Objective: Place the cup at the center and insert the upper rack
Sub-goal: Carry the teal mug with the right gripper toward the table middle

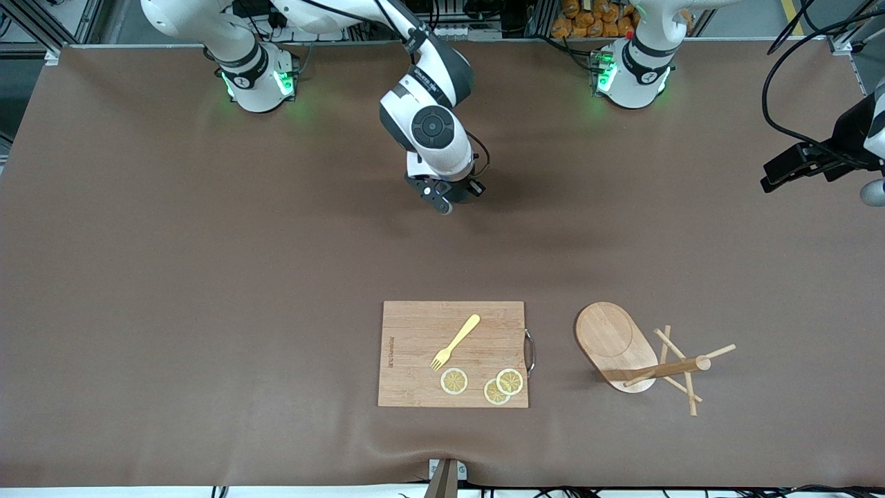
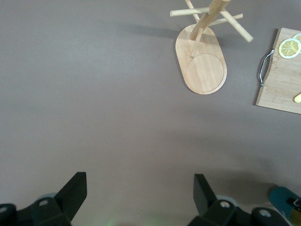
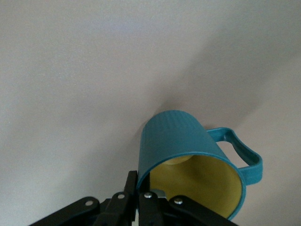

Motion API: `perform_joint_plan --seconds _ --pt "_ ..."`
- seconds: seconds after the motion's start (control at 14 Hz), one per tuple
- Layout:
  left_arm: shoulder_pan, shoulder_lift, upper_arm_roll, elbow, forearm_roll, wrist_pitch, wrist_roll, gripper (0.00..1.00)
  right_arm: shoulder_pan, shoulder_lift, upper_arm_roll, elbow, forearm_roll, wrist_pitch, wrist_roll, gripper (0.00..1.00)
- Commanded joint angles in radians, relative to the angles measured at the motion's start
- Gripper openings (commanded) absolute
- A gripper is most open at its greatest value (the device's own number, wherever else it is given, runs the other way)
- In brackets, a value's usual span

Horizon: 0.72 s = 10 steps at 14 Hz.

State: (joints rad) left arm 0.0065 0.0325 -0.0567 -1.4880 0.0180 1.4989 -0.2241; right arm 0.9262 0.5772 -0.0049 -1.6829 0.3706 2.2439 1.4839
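1. Teal and ribbed outside, mustard-yellow inside, the cup (image 3: 190, 155) hangs in the right gripper (image 3: 141, 190), whose fingers are clenched on its rim, one inside and one outside the wall; its loop handle sticks out sideways.
2. In the front view the right gripper (image 1: 446, 197) is up over bare brown table (image 1: 173, 277) near the middle; the cup is hidden there under the wrist.
3. Light wooden, the upper rack (image 1: 639, 353) stands on its oval base toward the left arm's end of the table, just beside the cutting board (image 1: 415, 346). Its round post carries thin cross pegs.
4. On the cutting board lie a yellow fork (image 1: 455, 342) and three lemon slices (image 1: 484, 384); two slices overlap. A metal handle (image 1: 529, 351) is on the edge facing the rack. Burned-in lettering near the other edge is too small to read.
5. The left gripper (image 2: 136, 197) waits over bare table with fingers spread wide, holding nothing.
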Motion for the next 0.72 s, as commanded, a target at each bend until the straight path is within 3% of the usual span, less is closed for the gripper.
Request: perform_joint_plan --seconds 0.0,0.36,0.43,0.5,0.57,0.64 --pt "-0.005 0.000 0.001 0.003 0.013 0.006 0.002 1.00 0.016 0.026 -0.007 0.029 -0.007 0.008 -0.045 0.00" --pt "-0.007 0.000 0.001 0.002 0.013 0.006 0.000 1.00 0.016 0.046 -0.007 0.031 -0.010 0.023 -0.070 0.00" --pt "-0.007 0.000 0.001 0.002 0.013 0.006 0.000 1.00 0.014 0.047 -0.007 0.031 -0.009 0.036 -0.071 0.21" --pt "-0.007 0.000 0.001 0.002 0.013 0.006 0.000 1.00 0.014 0.049 -0.007 0.031 -0.010 0.051 -0.071 0.82" --pt "-0.007 0.000 0.000 0.002 0.013 0.006 0.000 1.00 0.022 0.055 -0.007 0.031 -0.012 0.063 -0.067 1.00" --pt "-0.008 0.000 0.000 0.002 0.013 0.006 0.000 1.00 0.023 0.055 -0.007 0.031 -0.015 0.072 -0.063 1.00"
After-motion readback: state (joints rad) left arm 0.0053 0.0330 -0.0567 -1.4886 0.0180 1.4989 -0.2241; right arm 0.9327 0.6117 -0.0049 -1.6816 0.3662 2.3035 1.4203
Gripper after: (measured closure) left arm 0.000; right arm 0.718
